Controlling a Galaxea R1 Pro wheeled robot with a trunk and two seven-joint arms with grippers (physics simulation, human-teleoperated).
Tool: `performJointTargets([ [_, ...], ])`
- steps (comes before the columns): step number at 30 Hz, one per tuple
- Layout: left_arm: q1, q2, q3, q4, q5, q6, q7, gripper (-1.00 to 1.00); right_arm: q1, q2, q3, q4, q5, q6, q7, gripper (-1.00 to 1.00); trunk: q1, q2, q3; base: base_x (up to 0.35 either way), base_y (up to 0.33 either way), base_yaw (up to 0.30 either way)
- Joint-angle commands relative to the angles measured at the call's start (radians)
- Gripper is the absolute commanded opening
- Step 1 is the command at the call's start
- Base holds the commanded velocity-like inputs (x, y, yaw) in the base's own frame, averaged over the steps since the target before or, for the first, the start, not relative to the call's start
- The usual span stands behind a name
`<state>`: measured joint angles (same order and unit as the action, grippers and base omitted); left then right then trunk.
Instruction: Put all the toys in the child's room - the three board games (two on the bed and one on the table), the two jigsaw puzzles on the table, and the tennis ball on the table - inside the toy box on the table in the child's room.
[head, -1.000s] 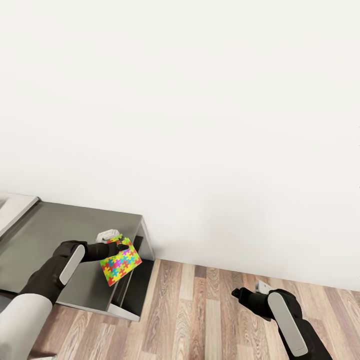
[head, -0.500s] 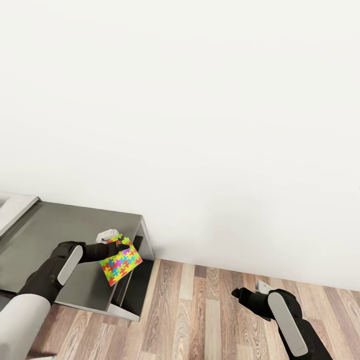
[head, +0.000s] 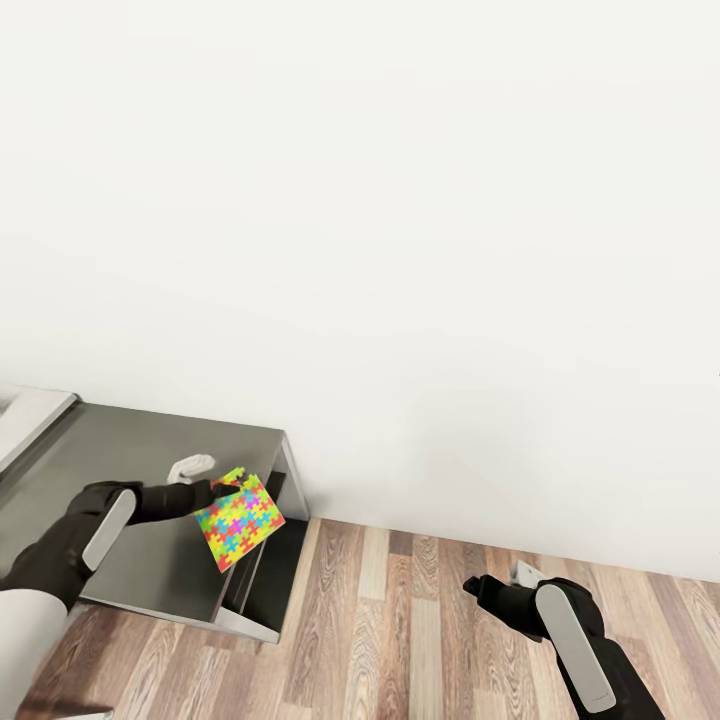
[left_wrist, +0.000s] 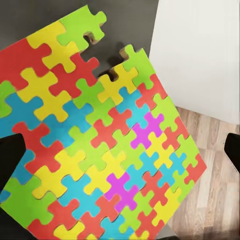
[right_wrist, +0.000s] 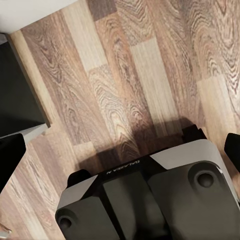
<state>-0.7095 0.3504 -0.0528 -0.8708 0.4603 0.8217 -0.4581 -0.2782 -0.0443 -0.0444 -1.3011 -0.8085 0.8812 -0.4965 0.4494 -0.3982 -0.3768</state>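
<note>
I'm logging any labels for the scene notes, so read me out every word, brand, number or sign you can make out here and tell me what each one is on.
"GALAXEA": small pale lettering on the robot's dark base, seen in the right wrist view; tiny and upside down, so the reading is uncertain.
The jigsaw puzzle held by the left gripper has coloured pieces but no text.

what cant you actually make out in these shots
- Toy box: a pale corner is cut by the head view's left edge; what it is and holds can't be told.
- Left gripper: in the head view its fingertips cover part of the jigsaw puzzle; the left wrist view shows dark finger pads at its edge.
- Right gripper: fingers point away in the head view; open or shut unclear.
</note>
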Motion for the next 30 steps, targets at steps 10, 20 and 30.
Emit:
performJointTargets([
  [10, -0.001, 0.035, 0.092, -0.002, 0.001, 0.012, -0.129, 1.0, 0.002, 0.0, 0.0, -0.003, -0.01, 0.002, -0.009, 1.0, 0.001, -0.002, -0.002, 0.0, 0.0, 0.0],
  [20, 0.002, 0.127, 0.097, -0.002, -0.003, 0.046, -0.526, 1.0, 0.007, 0.0, 0.0, -0.014, -0.011, 0.002, 0.036, 1.0, 0.001, -0.002, 0.004, 0.0, 0.0, -0.039],
  [30, 0.006, 0.202, 0.095, -0.002, -0.006, 0.09, -0.811, 1.0, 0.014, 0.0, -0.012, -0.058, -0.011, 0.002, 0.118, 1.0, 0.001, -0.002, 0.018, 0.0, 0.0, -0.129],
])
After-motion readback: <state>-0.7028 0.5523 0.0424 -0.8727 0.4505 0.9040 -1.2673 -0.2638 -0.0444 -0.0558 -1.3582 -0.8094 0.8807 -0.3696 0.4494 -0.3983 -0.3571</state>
